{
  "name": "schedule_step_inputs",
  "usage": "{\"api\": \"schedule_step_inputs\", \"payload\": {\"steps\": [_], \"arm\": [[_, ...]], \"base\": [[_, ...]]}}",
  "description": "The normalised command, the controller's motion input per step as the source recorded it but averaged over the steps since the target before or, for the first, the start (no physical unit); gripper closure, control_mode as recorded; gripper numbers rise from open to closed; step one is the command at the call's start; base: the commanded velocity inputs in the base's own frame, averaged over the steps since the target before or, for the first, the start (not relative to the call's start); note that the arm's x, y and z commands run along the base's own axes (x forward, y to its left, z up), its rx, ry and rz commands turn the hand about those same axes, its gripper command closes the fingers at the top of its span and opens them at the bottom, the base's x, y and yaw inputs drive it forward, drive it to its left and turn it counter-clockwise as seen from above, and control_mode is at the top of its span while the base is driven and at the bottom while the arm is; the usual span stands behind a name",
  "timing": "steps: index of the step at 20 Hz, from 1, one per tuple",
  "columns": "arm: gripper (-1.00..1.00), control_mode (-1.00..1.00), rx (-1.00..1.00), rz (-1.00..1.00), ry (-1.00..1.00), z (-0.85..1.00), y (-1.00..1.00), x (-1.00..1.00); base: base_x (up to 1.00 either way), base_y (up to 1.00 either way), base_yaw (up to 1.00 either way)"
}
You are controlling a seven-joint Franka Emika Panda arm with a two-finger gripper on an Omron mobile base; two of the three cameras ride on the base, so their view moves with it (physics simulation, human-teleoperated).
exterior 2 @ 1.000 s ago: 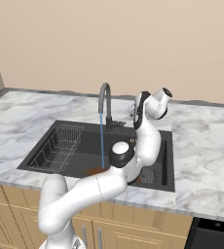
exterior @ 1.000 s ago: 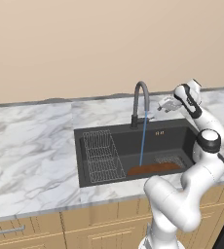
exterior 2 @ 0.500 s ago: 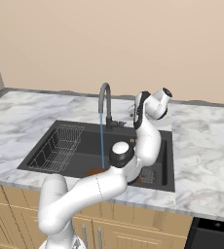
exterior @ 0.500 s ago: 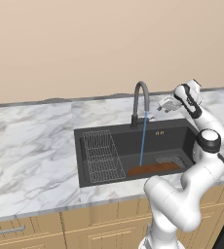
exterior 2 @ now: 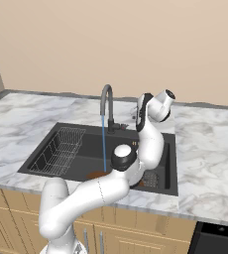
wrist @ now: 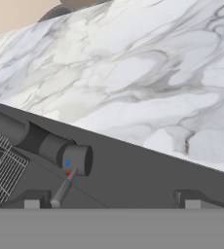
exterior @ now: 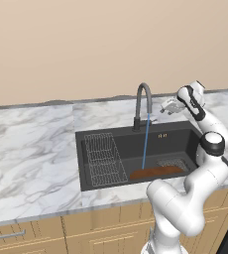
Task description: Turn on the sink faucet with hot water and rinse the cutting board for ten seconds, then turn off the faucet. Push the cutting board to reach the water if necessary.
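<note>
Thin blue water stream [exterior: 144, 143] falling from slim dark gooseneck faucet [exterior: 142, 105] onto flat reddish-brown wooden cutting board [exterior: 154, 172]; two-finger gripper [exterior: 163, 106] spread apart beside small silver lever [wrist: 64, 187].

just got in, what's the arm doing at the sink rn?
The slim dark grey gooseneck faucet is running: a thin blue water stream falls onto the left end of the flat reddish-brown wooden cutting board lying in the matte black sink. The white arm's claw hovers open beside the faucet's small silver lever, not touching it. A grey wire rack sits in the basin's left part.
</note>
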Motion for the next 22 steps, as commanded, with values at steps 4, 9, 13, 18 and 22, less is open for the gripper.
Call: {"api": "schedule_step_inputs", "payload": {"steps": [4,9,13,18,22], "arm": [[-1.00,-1.00,0.00,0.00,0.00,0.00,0.00,0.00],[-1.00,-1.00,0.00,0.00,0.00,0.00,0.00,0.00],[-1.00,-1.00,0.00,0.00,0.00,0.00,0.00,0.00],[-1.00,-1.00,0.00,0.00,0.00,0.00,0.00,0.00],[-1.00,-1.00,0.00,0.00,0.00,0.00,0.00,0.00]], "base": [[0.00,0.00,0.00],[0.00,0.00,0.00],[0.00,0.00,0.00],[0.00,0.00,0.00],[0.00,0.00,0.00]]}}
